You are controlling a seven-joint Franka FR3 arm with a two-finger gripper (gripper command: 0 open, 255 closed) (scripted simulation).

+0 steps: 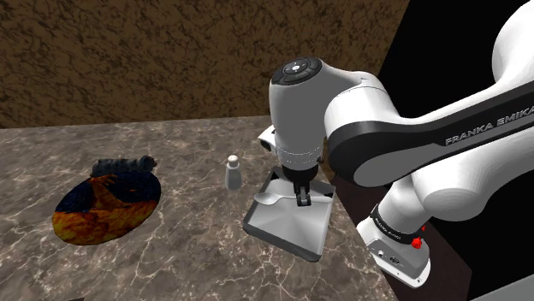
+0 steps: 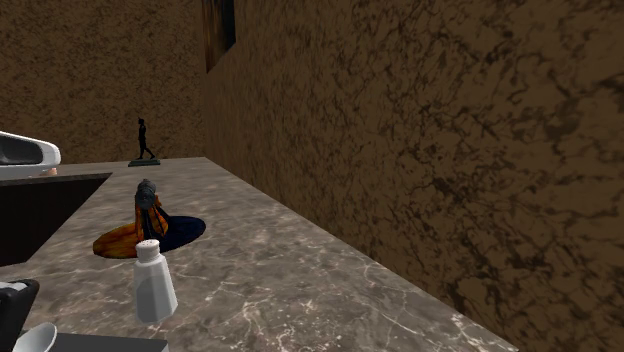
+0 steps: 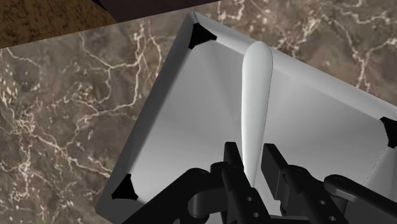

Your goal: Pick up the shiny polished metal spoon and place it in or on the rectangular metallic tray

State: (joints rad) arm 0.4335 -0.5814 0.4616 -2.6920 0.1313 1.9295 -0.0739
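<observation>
The pale grey metal spoon (image 3: 256, 95) lies slanted over the rectangular metallic tray (image 3: 184, 127), and my gripper's fingers are around the middle of it. One end reaches toward the tray's far rim. In the shoulder view the gripper (image 1: 302, 201) hangs straight down over the tray (image 1: 282, 233), close to its floor. There the spoon (image 1: 267, 198) sticks out toward that view's left. I cannot tell whether the spoon touches the tray.
A white shaker (image 1: 232, 173) stands just left of the tray, also seen up close (image 2: 155, 280). Farther left lies an orange and dark blue dish (image 1: 107, 203) with a dark lump on it. A small dark statuette (image 2: 143, 140) stands far back. The rough brown wall (image 1: 171, 60) borders the marble counter.
</observation>
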